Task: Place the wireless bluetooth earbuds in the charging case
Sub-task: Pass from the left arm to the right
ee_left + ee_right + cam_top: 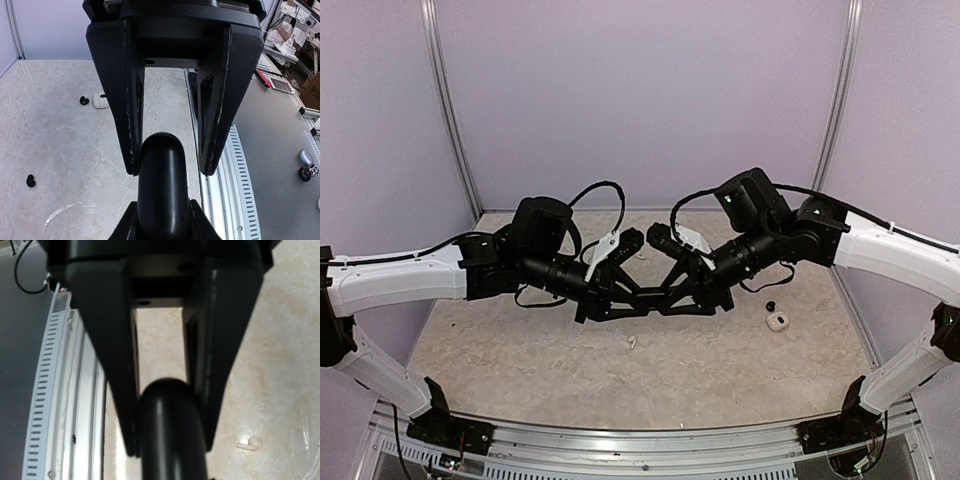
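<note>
My left gripper (642, 298) and right gripper (665, 298) meet tip to tip above the table's middle. Between them is a glossy black rounded case (162, 185), also in the right wrist view (170, 432). It fills the gap between the right fingers (220, 365). The left fingers (125, 100) stand apart, with bare table showing beside it. A black earbud (770, 306) lies next to a small white case (778, 321) at the right; both show in the left wrist view, earbud (84, 100) and case (101, 100). Another black earbud (31, 181) lies alone. A white earbud (632, 343) (250, 443) lies below the grippers.
A clear plastic strip (65, 210) lies on the marbled tabletop (520, 350) near the lone black bud. The slotted metal rail (640, 445) runs along the near edge. Purple walls enclose the back and sides.
</note>
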Controlling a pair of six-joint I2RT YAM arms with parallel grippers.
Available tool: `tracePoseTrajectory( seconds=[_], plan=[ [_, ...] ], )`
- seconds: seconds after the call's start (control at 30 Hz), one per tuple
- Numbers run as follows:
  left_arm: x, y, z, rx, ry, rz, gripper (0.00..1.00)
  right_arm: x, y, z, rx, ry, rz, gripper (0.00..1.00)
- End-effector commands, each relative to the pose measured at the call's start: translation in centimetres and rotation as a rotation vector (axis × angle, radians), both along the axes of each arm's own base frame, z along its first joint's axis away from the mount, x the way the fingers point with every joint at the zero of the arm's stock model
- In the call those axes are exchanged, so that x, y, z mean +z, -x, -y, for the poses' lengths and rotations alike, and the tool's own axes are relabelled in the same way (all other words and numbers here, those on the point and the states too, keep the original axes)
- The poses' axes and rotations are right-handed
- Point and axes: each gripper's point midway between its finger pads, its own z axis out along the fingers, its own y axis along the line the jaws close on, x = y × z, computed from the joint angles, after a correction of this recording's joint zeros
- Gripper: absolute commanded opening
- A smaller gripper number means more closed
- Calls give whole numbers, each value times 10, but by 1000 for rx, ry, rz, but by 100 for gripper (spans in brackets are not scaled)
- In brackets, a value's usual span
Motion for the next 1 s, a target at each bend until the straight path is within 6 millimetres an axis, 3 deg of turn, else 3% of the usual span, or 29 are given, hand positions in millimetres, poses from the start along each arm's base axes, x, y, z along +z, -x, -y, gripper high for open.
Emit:
tracePoseTrajectory(
  seconds=[0.0,0.17,0.3,0.53,0.77,0.97],
  plan=[
    [13,2,6,-29,30,28,12,2,6,-3,29,-4,4,40],
    [12,-1,6,-12,35,39,16,3,4,-5,20,-9,7,22],
    [12,-9,-1,44,52,56,37,15,2,-5,8,-50,29,16],
    [50,-15,-29,136,244,136,52,56,-4,-6,-29,-210,93,14],
    [96,0,-52,162,471,220,54,97,-1,-4,-50,-443,123,13],
    [113,11,-45,138,553,194,53,107,8,-2,-18,-532,129,14]
  ],
)
